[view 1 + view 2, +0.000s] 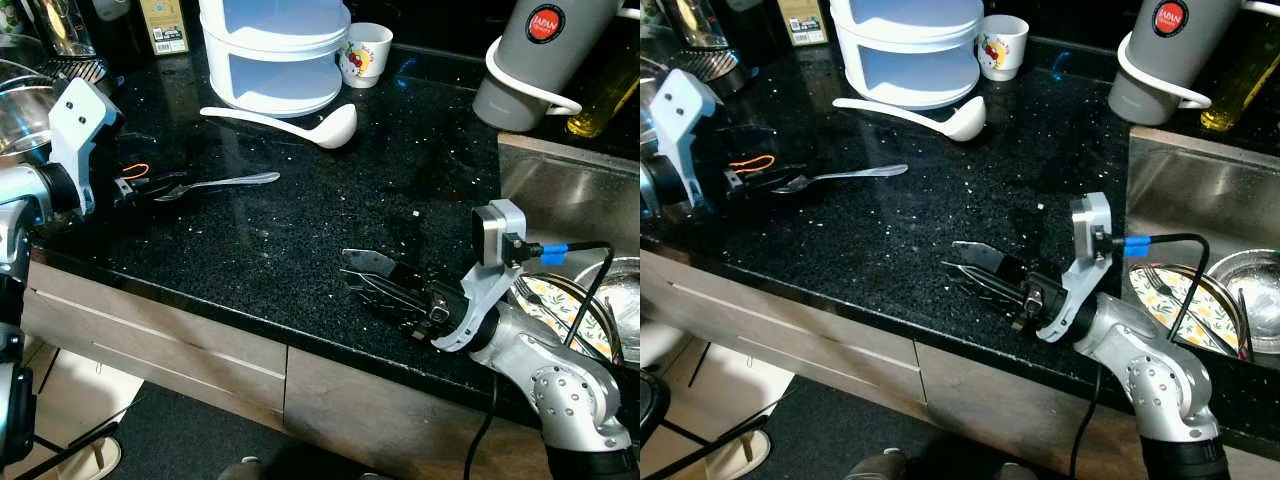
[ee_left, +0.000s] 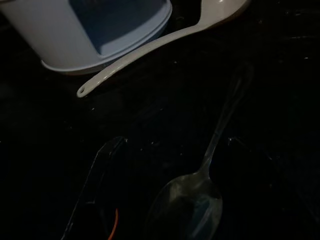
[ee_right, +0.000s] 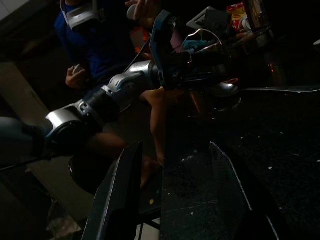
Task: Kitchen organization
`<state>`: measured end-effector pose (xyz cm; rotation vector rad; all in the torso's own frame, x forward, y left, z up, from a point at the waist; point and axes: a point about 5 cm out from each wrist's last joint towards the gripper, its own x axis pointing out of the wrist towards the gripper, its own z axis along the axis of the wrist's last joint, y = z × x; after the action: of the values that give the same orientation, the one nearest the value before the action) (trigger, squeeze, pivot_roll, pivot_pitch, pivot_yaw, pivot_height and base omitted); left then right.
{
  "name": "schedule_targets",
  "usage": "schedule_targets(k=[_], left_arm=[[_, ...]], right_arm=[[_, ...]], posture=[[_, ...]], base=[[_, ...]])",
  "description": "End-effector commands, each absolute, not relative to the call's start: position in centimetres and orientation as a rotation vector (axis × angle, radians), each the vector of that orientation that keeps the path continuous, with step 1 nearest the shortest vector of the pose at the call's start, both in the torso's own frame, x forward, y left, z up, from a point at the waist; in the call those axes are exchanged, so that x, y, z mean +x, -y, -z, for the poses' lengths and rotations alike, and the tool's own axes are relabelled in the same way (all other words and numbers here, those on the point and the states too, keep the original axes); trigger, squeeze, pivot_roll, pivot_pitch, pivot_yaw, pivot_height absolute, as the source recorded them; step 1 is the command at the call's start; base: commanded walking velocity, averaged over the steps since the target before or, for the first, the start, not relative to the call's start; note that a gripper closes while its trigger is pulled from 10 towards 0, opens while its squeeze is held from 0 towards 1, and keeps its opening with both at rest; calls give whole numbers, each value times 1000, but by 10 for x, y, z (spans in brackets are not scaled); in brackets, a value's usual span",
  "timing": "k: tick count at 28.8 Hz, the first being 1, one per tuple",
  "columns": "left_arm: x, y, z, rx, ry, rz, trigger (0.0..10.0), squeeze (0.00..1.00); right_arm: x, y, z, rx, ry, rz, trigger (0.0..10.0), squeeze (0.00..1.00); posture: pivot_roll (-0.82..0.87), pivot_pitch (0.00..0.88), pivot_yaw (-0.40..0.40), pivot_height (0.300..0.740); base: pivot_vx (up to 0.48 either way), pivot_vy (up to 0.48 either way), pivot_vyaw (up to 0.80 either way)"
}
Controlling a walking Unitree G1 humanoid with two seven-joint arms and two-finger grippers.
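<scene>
Spoon (image 1: 222, 183) flat on our black counter (image 1: 300, 230), bowl end between left gripper (image 1: 150, 187) fingers, parted around it | right gripper (image 1: 375, 280) agape, empty, near counter's front edge | white ladle (image 1: 290, 122) behind spoon

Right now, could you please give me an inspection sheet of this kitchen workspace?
Surface: black speckled countertop, steel sink at the robot's right.
Job's things: metal spoon with its bowl at the left gripper; white ladle lying free beside the white tiered container.
Clutter: printed cup, grey jug, patterned plate and steel bowl in the sink.
Grippers: left gripper low over the spoon's bowl; right gripper open, just above the counter near its front edge.
Cables: black cable with blue plug on the right wrist.
Surroundings: drawer fronts below; a person beyond the left arm in the right wrist view.
</scene>
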<state>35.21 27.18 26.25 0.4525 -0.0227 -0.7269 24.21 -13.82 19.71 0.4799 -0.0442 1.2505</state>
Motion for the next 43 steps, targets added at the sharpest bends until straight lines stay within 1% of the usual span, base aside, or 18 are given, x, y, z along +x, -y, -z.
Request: schedule_targets(k=[1,11,19,21,24,26,27,35,39,43], left_arm=[[354,-271,-259,468,-2,753,10000,0],[365,-268,-261,461,-34,772,10000,0],[368,-263,-264,461,-35,802,10000,0],[370,-255,-263,465,-53,851,10000,0],[371,-250,-261,471,-73,886,10000,0],[371,-237,-254,494,-135,999,10000,0],[371,-235,-253,505,-151,1019,10000,0],[369,-231,-254,563,-195,1082,10000,0],[366,-226,-267,620,-185,1146,10000,0],[365,-226,-265,640,-222,1179,10000,0]], right_arm=[[239,139,-197,456,25,-1245,10000,0],[234,147,-198,435,-2,-1232,10000,0],[228,151,-200,428,-16,-1219,10000,0],[224,153,-201,423,-27,-1209,10000,0],[222,153,-201,420,-34,-1204,10000,0],[222,154,-202,412,-44,-1193,10000,0],[222,154,-202,412,-44,-1192,10000,0],[224,154,-203,410,-41,-1185,10000,0],[226,152,-202,413,-38,-1180,10000,0],[226,151,-202,413,-40,-1177,10000,0]], posture=[[-11,123,-41,740],[-48,151,-46,740],[-71,174,-43,740],[-89,195,-41,740],[-92,200,-41,740],[-91,199,-41,740],[-90,198,-41,740],[-78,189,-36,740],[-64,172,-31,740],[-63,169,-29,740]], base=[[0,0,0],[0,0,0],[0,0,0],[0,0,0],[0,0,0],[0,0,0],[0,0,0],[0,0,0],[0,0,0],[0,0,0]])
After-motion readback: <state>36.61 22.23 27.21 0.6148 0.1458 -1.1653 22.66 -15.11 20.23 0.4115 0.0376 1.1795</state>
